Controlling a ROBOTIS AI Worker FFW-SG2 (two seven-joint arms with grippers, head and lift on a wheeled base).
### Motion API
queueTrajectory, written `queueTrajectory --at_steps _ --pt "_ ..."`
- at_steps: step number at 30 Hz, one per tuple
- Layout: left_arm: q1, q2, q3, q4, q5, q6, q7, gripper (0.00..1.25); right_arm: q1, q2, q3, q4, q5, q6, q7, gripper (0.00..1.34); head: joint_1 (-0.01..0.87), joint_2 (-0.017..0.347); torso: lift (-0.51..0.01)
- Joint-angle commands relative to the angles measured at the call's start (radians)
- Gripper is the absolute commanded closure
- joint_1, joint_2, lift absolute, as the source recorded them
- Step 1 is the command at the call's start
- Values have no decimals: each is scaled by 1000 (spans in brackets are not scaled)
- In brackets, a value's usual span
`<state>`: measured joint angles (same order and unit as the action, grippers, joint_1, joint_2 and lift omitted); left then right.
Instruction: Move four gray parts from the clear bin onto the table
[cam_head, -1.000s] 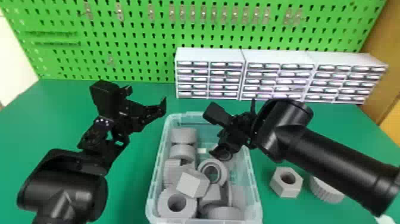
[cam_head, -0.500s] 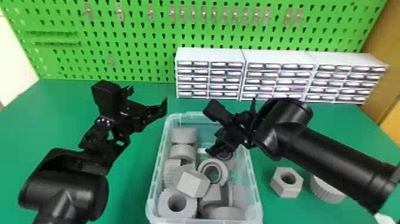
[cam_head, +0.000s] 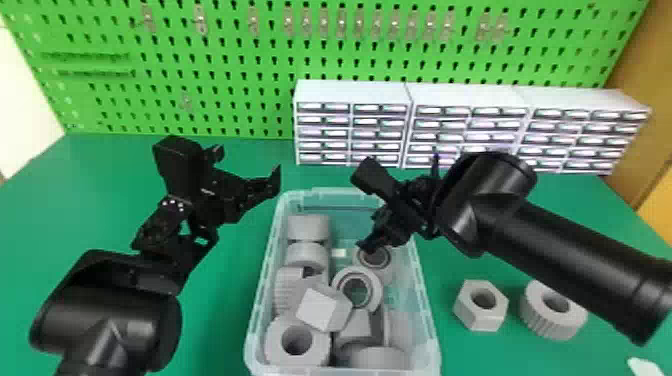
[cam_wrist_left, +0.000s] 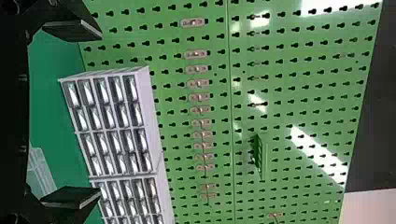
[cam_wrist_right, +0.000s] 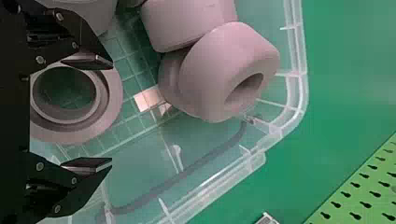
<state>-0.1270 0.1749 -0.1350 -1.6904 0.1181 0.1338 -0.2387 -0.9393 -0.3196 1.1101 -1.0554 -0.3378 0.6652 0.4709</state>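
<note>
Right claw open over bin, left claw open beside it. Ring inside looks stiff, light, maybe slick; pinch outer wall.

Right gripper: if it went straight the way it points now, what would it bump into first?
Probably the gray ring-shaped part in the clear bin, just ahead of the right gripper, though the gap is hard to judge.
</note>
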Motion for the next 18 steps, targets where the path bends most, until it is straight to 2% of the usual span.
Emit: queueTrajectory --at_steps 1,7,12,18 --pt "7 0 5 0 0 1 -4 113 -12 -6 -3 -44 2 40 0 519 678 34 -50" --pt "20 0 12 -2 0 0 -5 113 8 1 -61 -143 19 145 -12 521 678 34 -50" --pt "29 2 18 -2 2 0 -7 113 56 14 -116 -241 22 231 -57 521 678 34 -50" --pt "38 2 25 -6 3 1 -7 113 83 25 -122 -319 -3 301 -107 521 678 34 -50"
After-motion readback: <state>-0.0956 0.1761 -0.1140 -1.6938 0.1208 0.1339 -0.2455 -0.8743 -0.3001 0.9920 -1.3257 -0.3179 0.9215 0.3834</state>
